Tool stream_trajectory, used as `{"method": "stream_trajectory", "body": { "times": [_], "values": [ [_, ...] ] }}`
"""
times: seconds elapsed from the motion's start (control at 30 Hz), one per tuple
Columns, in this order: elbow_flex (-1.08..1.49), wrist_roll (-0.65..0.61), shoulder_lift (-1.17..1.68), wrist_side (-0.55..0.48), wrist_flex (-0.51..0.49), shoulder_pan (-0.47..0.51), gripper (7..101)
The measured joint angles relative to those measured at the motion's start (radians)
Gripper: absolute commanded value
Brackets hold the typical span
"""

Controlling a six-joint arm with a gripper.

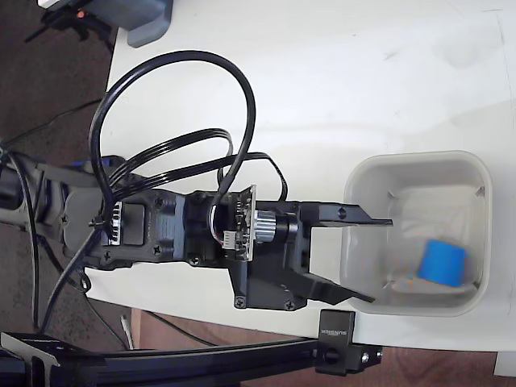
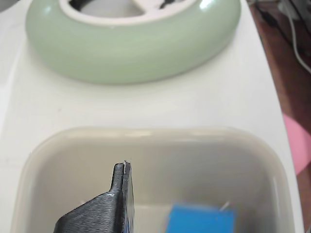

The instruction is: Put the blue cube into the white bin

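Observation:
The blue cube (image 1: 443,262) lies inside the white bin (image 1: 419,157), near its lower right corner in the fixed view. My gripper (image 1: 381,260) is open over the bin's left side, its two black fingers spread apart with nothing between them and clear of the cube. In the wrist view the white bin (image 2: 146,133) fills the lower half. The blue cube (image 2: 201,218) shows slightly blurred at the bottom edge, just right of one of the black fingers (image 2: 120,204). The other finger is out of that frame.
A pale green round dish (image 2: 131,53) stands just beyond the bin in the wrist view. Black cables (image 1: 173,105) loop above the arm. A grey device (image 1: 149,20) sits at the table's top left, and a black clamp (image 1: 339,347) grips the table's lower edge.

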Motion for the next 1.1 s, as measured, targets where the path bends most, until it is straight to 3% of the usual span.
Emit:
{"method": "stream_trajectory", "body": {
  "times": [0.17, 0.43, 0.53, 0.67, 0.8, 1.1],
  "values": [
    [0.074, -0.005, 0.106, 0.026, 0.028, -0.034, 100.3],
    [0.449, -0.077, 0.618, 0.178, 0.362, -0.135, 100.3],
    [0.670, -0.064, 0.857, 0.242, 0.440, -0.206, 100.3],
    [0.971, -0.020, 1.137, 0.321, 0.482, -0.310, 100.3],
    [1.189, 0.023, 1.358, 0.331, 0.508, -0.342, 100.3],
    [1.397, 0.066, 1.686, 0.414, 0.557, -0.431, 100.3]
  ]
}}
